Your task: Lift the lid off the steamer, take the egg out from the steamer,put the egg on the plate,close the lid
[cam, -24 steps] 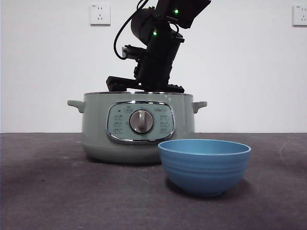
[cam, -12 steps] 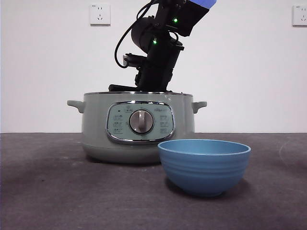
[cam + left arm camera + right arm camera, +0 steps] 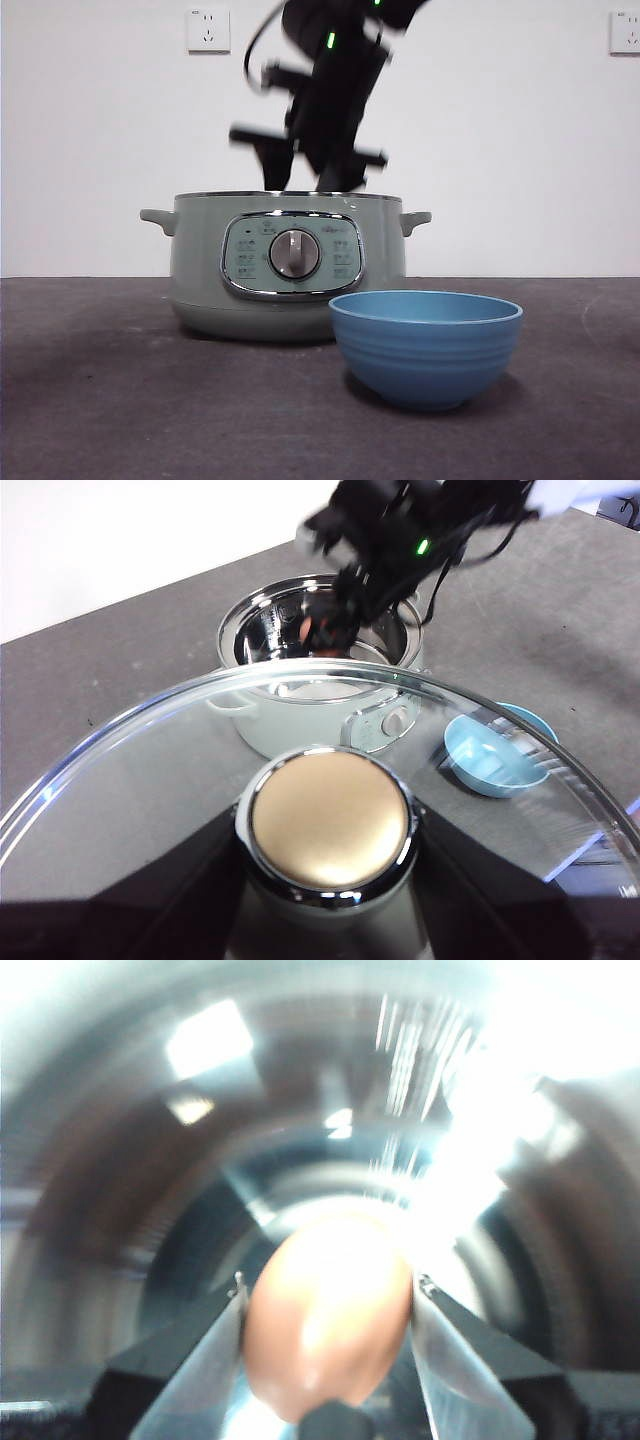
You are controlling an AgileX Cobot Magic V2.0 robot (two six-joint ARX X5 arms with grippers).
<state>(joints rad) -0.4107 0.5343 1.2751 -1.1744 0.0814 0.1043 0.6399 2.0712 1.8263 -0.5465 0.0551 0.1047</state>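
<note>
White wall behind; my right gripper (image 3: 328, 1360) pinches the smooth tan egg (image 3: 328, 1315) inside the open steamer (image 3: 285, 265). Blue plate (image 3: 426, 345) sits at steamer's 4 o'clock. Left gripper's jaws clamp the lid (image 3: 330, 825).

Lab-like test bench: bare white wall (image 3: 520, 140), sockets (image 3: 208, 29), dark table (image 3: 120, 400).

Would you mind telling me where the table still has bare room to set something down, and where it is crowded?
Free: the dark table left of the blue bowl and in front of the steamer, and the stretch right of the bowl. Crowded: inside the open steamer, where the right gripper holds the egg, and bowl against steamer. The left gripper holds the lid off to the side.
</note>
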